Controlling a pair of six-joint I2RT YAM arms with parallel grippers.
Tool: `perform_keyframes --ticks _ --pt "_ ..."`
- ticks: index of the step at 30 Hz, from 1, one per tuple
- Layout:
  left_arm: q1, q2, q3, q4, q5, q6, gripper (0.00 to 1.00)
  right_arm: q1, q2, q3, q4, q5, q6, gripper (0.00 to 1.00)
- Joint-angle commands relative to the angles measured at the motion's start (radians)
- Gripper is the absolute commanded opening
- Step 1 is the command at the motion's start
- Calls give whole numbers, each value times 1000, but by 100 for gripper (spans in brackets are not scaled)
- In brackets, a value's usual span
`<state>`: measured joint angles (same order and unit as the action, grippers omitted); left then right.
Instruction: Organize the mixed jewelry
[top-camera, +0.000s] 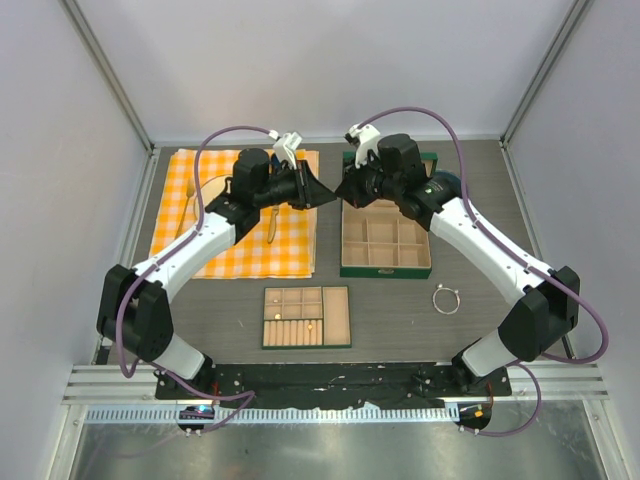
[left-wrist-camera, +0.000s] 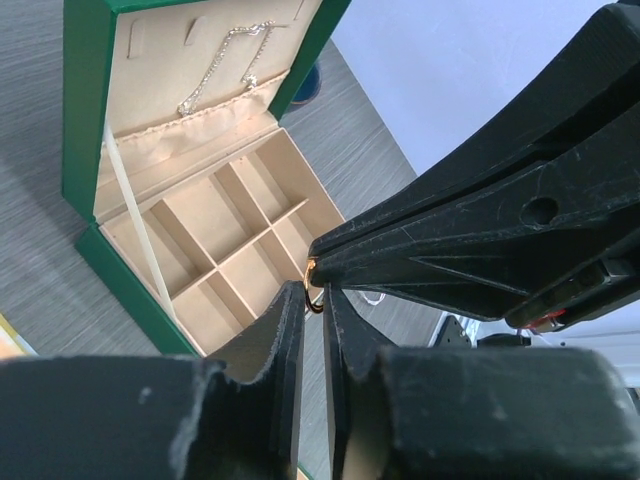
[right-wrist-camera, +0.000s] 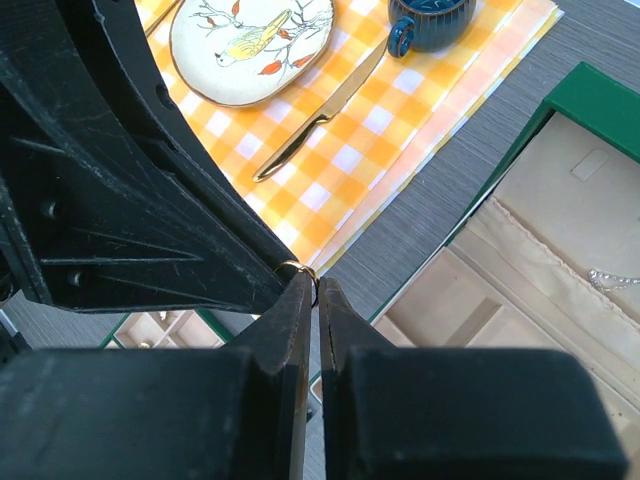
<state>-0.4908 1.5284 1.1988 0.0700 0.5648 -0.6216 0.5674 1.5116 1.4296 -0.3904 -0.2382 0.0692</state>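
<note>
My two grippers meet tip to tip above the table between the placemat and the green box. A small gold ring (left-wrist-camera: 314, 290) sits pinched between both sets of tips; it also shows in the right wrist view (right-wrist-camera: 298, 268). My left gripper (top-camera: 328, 195) (left-wrist-camera: 316, 298) is nearly shut on it, and my right gripper (top-camera: 346, 192) (right-wrist-camera: 313, 285) is shut on it too. A thin silver bracelet loop (top-camera: 446, 299) lies on the table at the right. Tiny gold pieces (top-camera: 311, 325) lie in the tan tray (top-camera: 306, 340).
An open green jewelry box (top-camera: 385, 268) with tan compartments stands under the right arm, a chain (left-wrist-camera: 225, 60) in its lid. An orange checked placemat (top-camera: 235, 250) at the left holds a plate (right-wrist-camera: 250, 40), knife (right-wrist-camera: 320, 110) and blue mug (right-wrist-camera: 430, 20).
</note>
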Motion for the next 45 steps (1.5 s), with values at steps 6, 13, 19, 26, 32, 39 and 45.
perform_keyframes --ticks 6,13,19,26,32,39,45 --pt "-3 7 28 44 10 14 2 2 -76 -24 51 -70 1 5" --pt "-3 -13 21 30 15 57 0 2 -105 -37 21 -108 -43 25" --pt "0 -31 19 5 33 121 0 0 -131 -23 -18 -125 -63 40" --pt "27 -65 36 -102 99 227 0 -9 -165 -20 -51 -125 -106 44" --pt "61 -126 -25 -108 274 292 0 -32 -188 -35 -64 -194 -127 45" --pt "81 -154 -53 -82 538 278 0 -54 -194 -38 -85 -415 -157 45" --pt "81 -192 -99 -4 540 247 0 -55 -182 -41 -87 -532 -161 45"
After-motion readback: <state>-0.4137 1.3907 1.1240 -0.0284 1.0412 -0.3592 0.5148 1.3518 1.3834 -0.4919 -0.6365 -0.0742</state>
